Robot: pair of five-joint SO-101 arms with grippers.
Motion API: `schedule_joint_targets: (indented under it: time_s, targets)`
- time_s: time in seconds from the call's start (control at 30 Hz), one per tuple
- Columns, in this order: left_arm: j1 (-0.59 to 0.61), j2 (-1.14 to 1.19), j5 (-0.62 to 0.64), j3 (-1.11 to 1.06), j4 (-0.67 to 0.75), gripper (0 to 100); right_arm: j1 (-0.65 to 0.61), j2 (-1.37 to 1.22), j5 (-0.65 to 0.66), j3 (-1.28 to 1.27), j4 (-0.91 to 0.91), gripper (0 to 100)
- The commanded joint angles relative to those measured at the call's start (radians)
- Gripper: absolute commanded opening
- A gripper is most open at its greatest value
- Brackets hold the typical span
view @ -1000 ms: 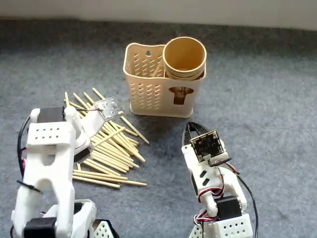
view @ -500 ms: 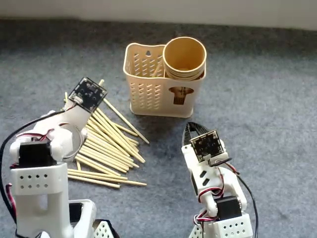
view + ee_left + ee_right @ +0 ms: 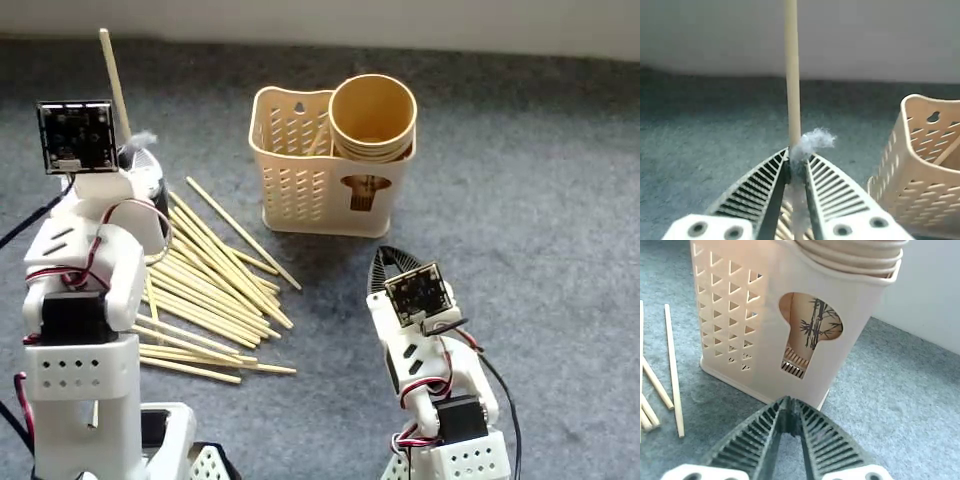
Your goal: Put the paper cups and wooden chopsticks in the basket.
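My left gripper (image 3: 797, 161) is clamped tight on one wooden chopstick (image 3: 791, 75), upright at the high view's upper left, with fluff caught at the pinch. The basket (image 3: 290, 190) stands upper centre, with the paper cups (image 3: 372, 115) in its right side. I should keep the stick vertical over the left side and release only below the rim. My right gripper (image 3: 788, 412) sits closed and empty.

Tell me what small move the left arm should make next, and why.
Probably a swing toward the free compartment of the basket, beside the paper cups. The left gripper is shut on one chopstick, held upright by the pile, and the basket stands off to one side, so the stick likely needs carrying over before release.
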State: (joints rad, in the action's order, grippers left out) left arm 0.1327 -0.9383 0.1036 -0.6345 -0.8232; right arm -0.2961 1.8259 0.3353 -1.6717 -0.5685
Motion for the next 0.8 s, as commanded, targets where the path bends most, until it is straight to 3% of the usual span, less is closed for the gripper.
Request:
schedule_joint_targets:
  time_s: [0.0, 0.53, 0.77]
  targets:
    - [-0.096, -0.013, 0.060, 0.041, 0.118, 1, 0.002, 0.008, 0.011, -0.097, 0.024, 0.7]
    - [-0.294, -0.008, 0.087, 0.022, 0.431, 1, -0.022, 0.008, 0.011, -0.097, 0.022, 0.7]
    - [-0.331, -0.008, 0.087, -0.087, 0.695, 1, -0.022, 0.008, 0.011, -0.097, 0.022, 0.7]
